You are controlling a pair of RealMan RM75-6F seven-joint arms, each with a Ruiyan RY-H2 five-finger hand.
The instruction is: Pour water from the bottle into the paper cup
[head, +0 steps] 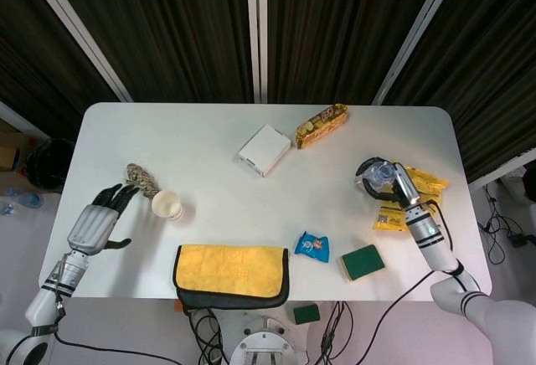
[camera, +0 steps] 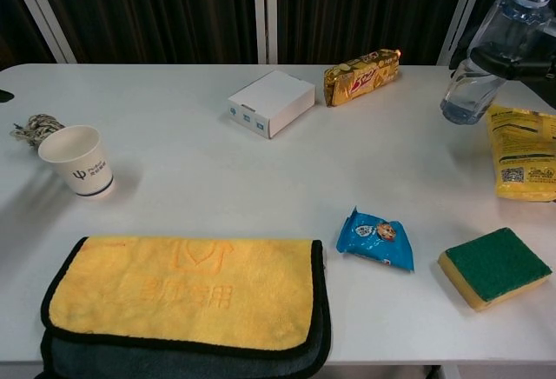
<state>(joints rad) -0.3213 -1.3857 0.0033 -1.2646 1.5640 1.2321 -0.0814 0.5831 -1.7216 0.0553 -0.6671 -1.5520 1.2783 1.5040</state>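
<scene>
At the right of the frame, my right hand [head: 392, 182] gripped the clear water bottle [camera: 493, 51], its fingers [camera: 511, 63] wrapped around it, holding it off the white counter [head: 209, 189] above a yellow snack bag [camera: 524, 151]. At lower left, my left hand [head: 99, 223] hovered with fingers released, near the upright paper cup [head: 167, 206].

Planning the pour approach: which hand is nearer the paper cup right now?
Left. The left hand is open just beside the paper cup, on its left. The right hand holds the bottle raised far across the table.
</scene>
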